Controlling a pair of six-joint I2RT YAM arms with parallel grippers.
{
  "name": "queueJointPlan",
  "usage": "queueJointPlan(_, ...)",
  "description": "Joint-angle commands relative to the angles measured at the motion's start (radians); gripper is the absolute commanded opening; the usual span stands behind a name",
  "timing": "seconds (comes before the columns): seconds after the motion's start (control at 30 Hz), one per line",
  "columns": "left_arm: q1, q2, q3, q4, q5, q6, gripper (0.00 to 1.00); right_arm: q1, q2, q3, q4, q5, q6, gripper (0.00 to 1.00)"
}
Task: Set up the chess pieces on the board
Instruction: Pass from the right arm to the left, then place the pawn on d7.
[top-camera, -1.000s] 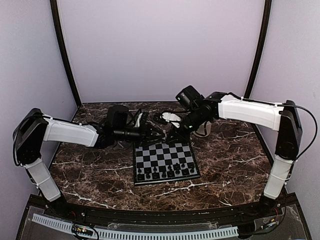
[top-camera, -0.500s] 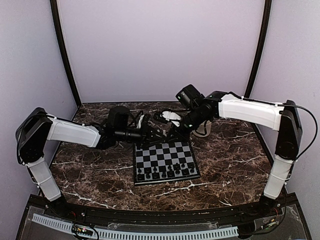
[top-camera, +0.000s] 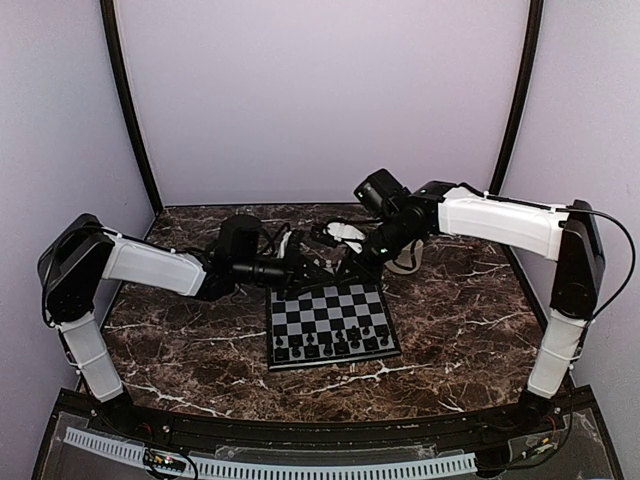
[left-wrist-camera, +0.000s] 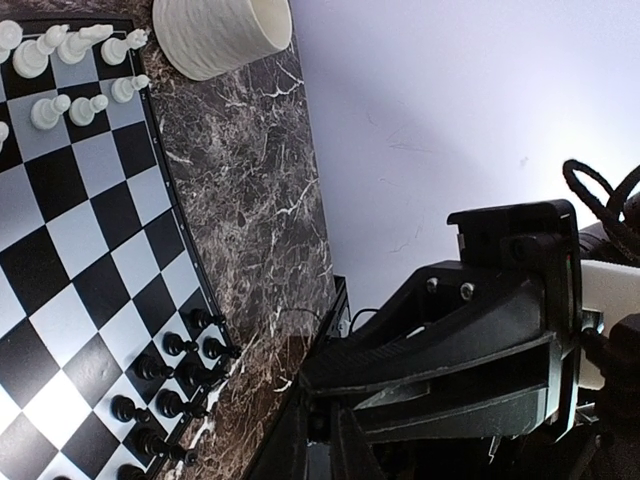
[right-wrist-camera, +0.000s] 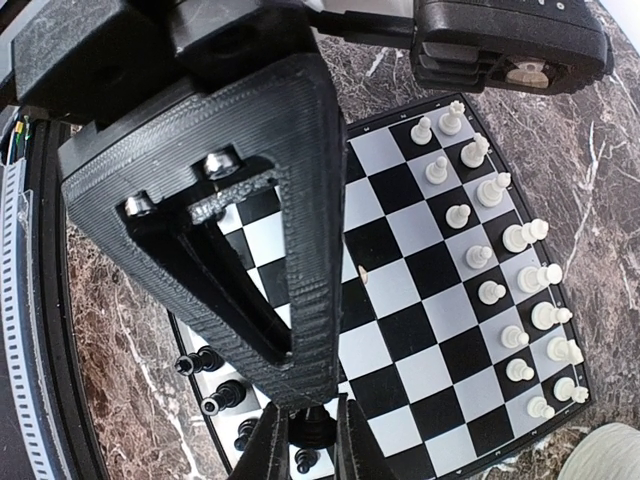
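Black-and-grey chessboard (top-camera: 330, 318) lies mid-worktop (top-camera: 200, 345). Black pieces (top-camera: 328, 349) sit along its near edge and white pieces (right-wrist-camera: 492, 292) in 2 rows at the far side. Right fingers (right-wrist-camera: 268, 445) are clenched on 1 black piece (right-wrist-camera: 312, 428) above the board. Left fingers (left-wrist-camera: 285, 445) are close together over the board's edge; cannot tell if they hold anything. Cream ribbed mug (left-wrist-camera: 220, 30) stands just beside the white-side corner.

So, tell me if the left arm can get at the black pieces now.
Probably yes. The black pieces stand uncovered on the near rows of the board. The left arm and right arm both hang over its far edge, so nothing seems to block the way.
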Motion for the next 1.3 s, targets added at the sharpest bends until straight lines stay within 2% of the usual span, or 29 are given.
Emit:
queueJointPlan(0.0, -0.003, 0.008, 0.024, 0.103, 0.058, -0.003, 0.06, -0.001, -0.035, 0.018, 0.030, -0.035, -0.005, 0.10)
queueJointPlan(0.1, -0.004, 0.007, 0.024, 0.119, 0.068, 0.001, 0.01, 0.000, -0.039, 0.020, 0.026, -0.019, 0.002, 0.16)
queueJointPlan(0.23, -0.003, -0.019, 0.039, 0.056, 0.065, 0.057, 0.00, -0.017, -0.095, -0.005, -0.001, 0.016, -0.010, 0.27)
queueJointPlan(0.3, -0.003, -0.048, 0.059, -0.036, 0.050, 0.130, 0.00, -0.053, -0.156, -0.056, 0.005, 0.013, -0.015, 0.34)
queueJointPlan(0.43, -0.002, -0.104, 0.121, -0.286, -0.016, 0.319, 0.00, -0.160, -0.263, -0.133, 0.002, -0.101, -0.023, 0.41)
queueJointPlan(0.5, -0.004, -0.126, 0.161, -0.425, -0.063, 0.433, 0.00, -0.217, -0.296, -0.182, 0.016, -0.128, -0.012, 0.43)
queueJointPlan(0.6, -0.015, -0.185, 0.189, -0.643, -0.216, 0.641, 0.00, -0.284, -0.337, -0.267, 0.063, -0.105, -0.004, 0.43)
queueJointPlan(0.7, -0.040, -0.222, 0.200, -0.775, -0.365, 0.799, 0.00, -0.350, -0.380, -0.348, 0.085, -0.075, -0.010, 0.43)
queueJointPlan(0.83, -0.102, -0.239, 0.219, -0.958, -0.519, 1.015, 0.00, -0.472, -0.459, -0.526, 0.201, -0.086, 0.018, 0.44)
queueJointPlan(0.93, -0.148, -0.228, 0.215, -1.006, -0.600, 1.069, 0.00, -0.542, -0.491, -0.615, 0.263, -0.091, 0.025, 0.46)
queueJointPlan(1.0, -0.162, -0.212, 0.206, -1.006, -0.597, 1.091, 0.00, -0.565, -0.499, -0.650, 0.288, -0.092, 0.024, 0.46)
queueJointPlan(1.27, -0.243, -0.089, 0.260, -1.015, -0.619, 1.153, 0.00, -0.570, -0.481, -0.665, 0.307, -0.087, 0.019, 0.47)
